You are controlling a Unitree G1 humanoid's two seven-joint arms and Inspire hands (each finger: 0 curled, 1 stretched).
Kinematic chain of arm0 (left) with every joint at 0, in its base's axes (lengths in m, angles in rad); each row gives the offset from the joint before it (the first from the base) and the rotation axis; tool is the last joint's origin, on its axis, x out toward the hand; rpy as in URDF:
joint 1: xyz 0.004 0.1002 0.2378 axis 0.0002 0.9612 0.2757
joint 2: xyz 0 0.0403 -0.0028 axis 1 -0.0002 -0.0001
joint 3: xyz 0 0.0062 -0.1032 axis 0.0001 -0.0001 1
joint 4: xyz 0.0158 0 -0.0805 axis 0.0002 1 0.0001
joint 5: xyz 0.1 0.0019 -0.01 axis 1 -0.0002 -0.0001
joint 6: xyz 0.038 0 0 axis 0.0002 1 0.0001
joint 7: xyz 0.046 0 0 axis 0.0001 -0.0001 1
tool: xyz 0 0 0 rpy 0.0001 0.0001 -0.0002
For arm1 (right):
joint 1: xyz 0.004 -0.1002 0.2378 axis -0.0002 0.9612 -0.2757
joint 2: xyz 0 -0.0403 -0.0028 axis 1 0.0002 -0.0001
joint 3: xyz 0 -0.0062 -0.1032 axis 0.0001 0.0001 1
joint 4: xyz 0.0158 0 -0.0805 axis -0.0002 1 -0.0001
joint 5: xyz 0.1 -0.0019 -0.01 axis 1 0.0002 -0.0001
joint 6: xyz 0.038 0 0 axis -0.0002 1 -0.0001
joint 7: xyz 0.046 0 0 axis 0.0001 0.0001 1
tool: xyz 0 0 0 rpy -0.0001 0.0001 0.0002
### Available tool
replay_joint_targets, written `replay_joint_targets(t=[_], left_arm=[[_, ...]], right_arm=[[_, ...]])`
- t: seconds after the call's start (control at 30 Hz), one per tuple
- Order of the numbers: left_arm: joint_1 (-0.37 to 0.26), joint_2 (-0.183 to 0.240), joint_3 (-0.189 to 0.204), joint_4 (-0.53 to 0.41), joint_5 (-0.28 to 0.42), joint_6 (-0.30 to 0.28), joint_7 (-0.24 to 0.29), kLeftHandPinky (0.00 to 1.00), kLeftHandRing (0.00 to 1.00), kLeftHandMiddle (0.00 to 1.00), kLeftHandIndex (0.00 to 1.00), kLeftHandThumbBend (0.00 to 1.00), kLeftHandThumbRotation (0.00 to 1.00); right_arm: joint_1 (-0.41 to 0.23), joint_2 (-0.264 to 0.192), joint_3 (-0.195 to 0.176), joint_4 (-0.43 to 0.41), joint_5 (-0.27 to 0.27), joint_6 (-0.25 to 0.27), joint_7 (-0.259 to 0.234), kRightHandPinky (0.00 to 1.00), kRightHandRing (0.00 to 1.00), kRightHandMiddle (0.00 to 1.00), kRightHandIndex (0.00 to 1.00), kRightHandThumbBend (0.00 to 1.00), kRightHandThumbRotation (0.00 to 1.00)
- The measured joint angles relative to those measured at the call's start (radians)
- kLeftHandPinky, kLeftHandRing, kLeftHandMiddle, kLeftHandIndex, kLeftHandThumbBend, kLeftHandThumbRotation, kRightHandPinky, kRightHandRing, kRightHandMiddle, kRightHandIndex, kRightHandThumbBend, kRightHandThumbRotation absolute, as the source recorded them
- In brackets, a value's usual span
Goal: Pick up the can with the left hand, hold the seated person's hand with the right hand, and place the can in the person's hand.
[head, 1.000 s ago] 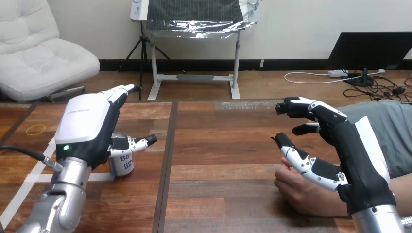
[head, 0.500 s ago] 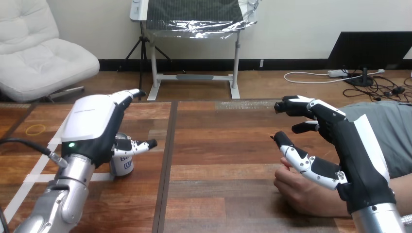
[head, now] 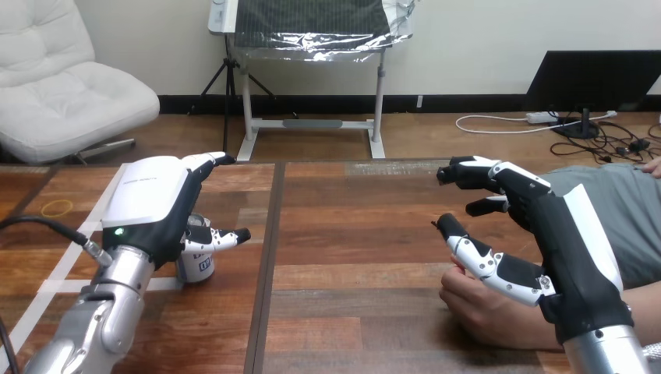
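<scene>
A small white can (head: pixel 196 263) with blue print stands upright on the wooden table (head: pixel 366 234) at the left. My left hand (head: pixel 148 204) is close against its left side and hides most of it. The fingers (head: pixel 206 160) reach straight out past the can, and the thumb (head: pixel 220 236) crosses its front without curling round it. On the right, the person's hand (head: pixel 487 308) rests on the table. Above it my right hand (head: pixel 573 241) hovers open, with its thumb (head: pixel 477 254) stretched over the knuckles; I cannot tell if they touch.
White tape lines (head: pixel 47 285) mark the table at the left, and a yellow rubber band (head: pixel 57 207) lies near its far left. A dark seam (head: pixel 265 257) runs down the table's middle. The person's torso (head: pixel 623 210) fills the right side.
My left hand has shifted to the right and lower, closing in on the can. The right hand has barely moved, and the person's hand is still.
</scene>
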Motion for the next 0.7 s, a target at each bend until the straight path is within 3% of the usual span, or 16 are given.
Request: replay_joint_targets(t=[0.7], left_arm=[[-0.085,-0.014,-0.042,0.137,0.005,0.005,0.064,0.74,0.79,0.82,0.81,0.8,0.35]], right_arm=[[0.0,-0.002,-0.003,-0.004,0.001,0.027,0.026,0.66,0.78,0.81,0.66,0.46,0.0]])
